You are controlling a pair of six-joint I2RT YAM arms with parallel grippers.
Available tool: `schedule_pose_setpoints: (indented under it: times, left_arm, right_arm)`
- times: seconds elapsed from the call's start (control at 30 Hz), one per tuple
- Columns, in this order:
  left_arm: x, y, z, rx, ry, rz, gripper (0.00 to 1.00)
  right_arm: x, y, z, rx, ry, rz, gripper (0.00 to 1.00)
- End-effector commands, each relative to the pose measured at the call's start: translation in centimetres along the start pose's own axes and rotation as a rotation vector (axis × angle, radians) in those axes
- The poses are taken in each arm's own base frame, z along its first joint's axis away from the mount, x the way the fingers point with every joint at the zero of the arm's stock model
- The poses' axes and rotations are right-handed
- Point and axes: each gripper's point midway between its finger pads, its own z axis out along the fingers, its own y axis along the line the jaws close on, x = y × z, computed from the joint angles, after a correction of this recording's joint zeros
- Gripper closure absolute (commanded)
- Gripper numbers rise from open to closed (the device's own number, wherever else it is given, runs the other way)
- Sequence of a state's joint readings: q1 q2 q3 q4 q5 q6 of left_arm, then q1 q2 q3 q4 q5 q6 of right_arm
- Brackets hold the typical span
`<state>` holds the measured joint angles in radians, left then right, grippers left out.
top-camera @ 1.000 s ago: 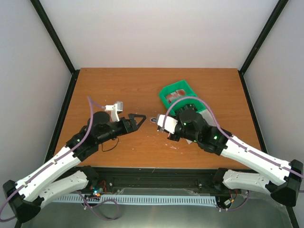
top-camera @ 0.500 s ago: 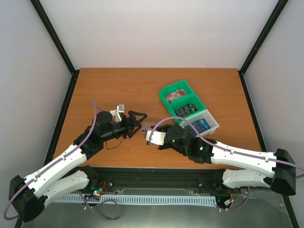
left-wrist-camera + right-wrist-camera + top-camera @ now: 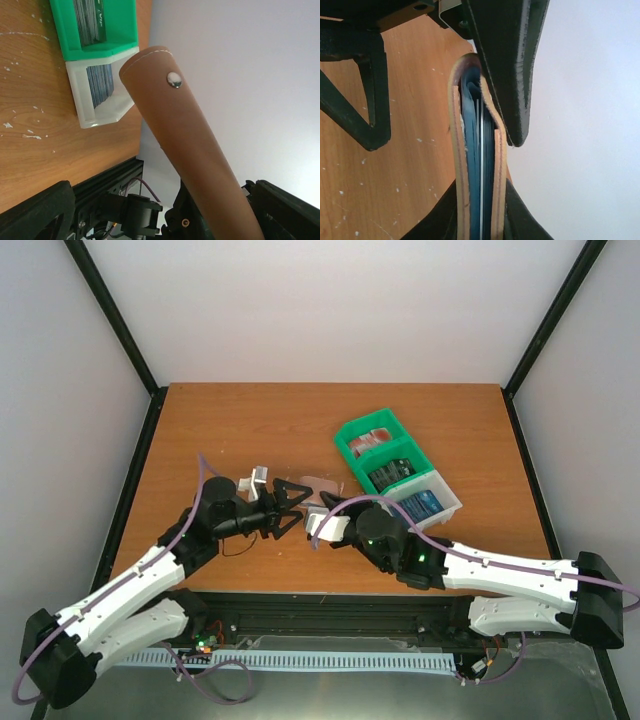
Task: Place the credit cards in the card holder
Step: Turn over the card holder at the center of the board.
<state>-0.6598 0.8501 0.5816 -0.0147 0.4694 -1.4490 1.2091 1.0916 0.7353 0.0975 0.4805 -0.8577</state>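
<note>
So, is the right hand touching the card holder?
Touching: in the right wrist view, the right hand's fingers press on both tan sides of the card holder.

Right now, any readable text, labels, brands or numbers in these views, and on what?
Nothing reads cleanly.
On the dark cards in the green tray: white lettering, too blurred and cropped to read.
On the card holder: no text, only a plain metal snap.
In the top view: any print on the cards is too small to read.
</note>
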Motion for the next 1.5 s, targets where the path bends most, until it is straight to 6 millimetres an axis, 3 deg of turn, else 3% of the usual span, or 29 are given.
schedule_pose_setpoints:
  times: [0.0, 0.23, 0.37, 0.57, 0.67, 0.9, 0.97, 1.03, 1.07, 1.13, 1.27, 1.4, 1.47]
  left_arm:
    - [0.6, -0.2, 0.3, 0.003, 0.059, -0.007, 0.03]
    - [-0.7, 0.4, 0.3, -0.036, 0.030, -0.012, 0.01]
    - [-0.6, -0.1, 0.5, -0.013, 0.043, -0.031, 0.00]
    - [-0.7, -1.7, 0.9, 0.067, 0.058, -0.106, 0.06]
    - [-1.2, -2.0, 1.2, 0.063, 0.050, -0.089, 0.22]
    - [-0.6, -0.8, 1.4, 0.046, 0.081, -0.083, 0.73]
    - [-0.7, -0.5, 1.3, 0.039, 0.070, -0.074, 0.87]
    - [-1.1, 0.0, 1.3, 0.018, 0.041, -0.044, 0.98]
    - [-1.5, 0.4, 1.3, -0.001, 0.019, -0.016, 0.99]
    - [-2.4, 1.5, 1.5, -0.056, -0.028, 0.070, 0.99]
    - [-3.6, 5.5, 2.1, -0.182, -0.067, 0.232, 1.00]
    - [-3.6, 7.5, 2.4, -0.184, -0.064, 0.401, 0.99]
    - [-3.1, 8.0, 2.7, -0.162, -0.042, 0.454, 0.99]
  right_arm:
    - [-1.4, -3.6, -1.1, 0.149, -0.045, 0.033, 0.97]
    - [-0.6, -4.5, -1.9, 0.199, -0.017, 0.015, 0.97]
    - [-0.7, -4.5, -2.3, 0.195, -0.031, 0.023, 0.97]
    - [-1.7, -1.7, -2.2, 0.079, -0.076, 0.003, 0.97]
    - [-2.4, -0.6, -2.4, 0.031, -0.117, 0.009, 0.97]
    - [-2.5, 0.3, -2.4, -0.021, -0.126, 0.038, 0.96]
    - [-2.4, 0.5, -2.3, -0.066, -0.082, 0.086, 0.86]
    - [-2.2, 0.6, -2.8, -0.141, -0.020, 0.207, 0.64]
    - [-2.3, 0.6, -3.2, -0.177, 0.002, 0.280, 0.44]
    - [-2.1, 1.7, -4.3, -0.275, 0.045, 0.411, 0.30]
    - [-1.6, 2.2, -5.4, -0.330, 0.143, 0.670, 0.25]
    - [2.6, 1.1, -4.9, -0.114, 0.375, 0.942, 0.21]
    - [5.0, 1.6, -4.7, -0.054, 0.491, 1.093, 0.21]
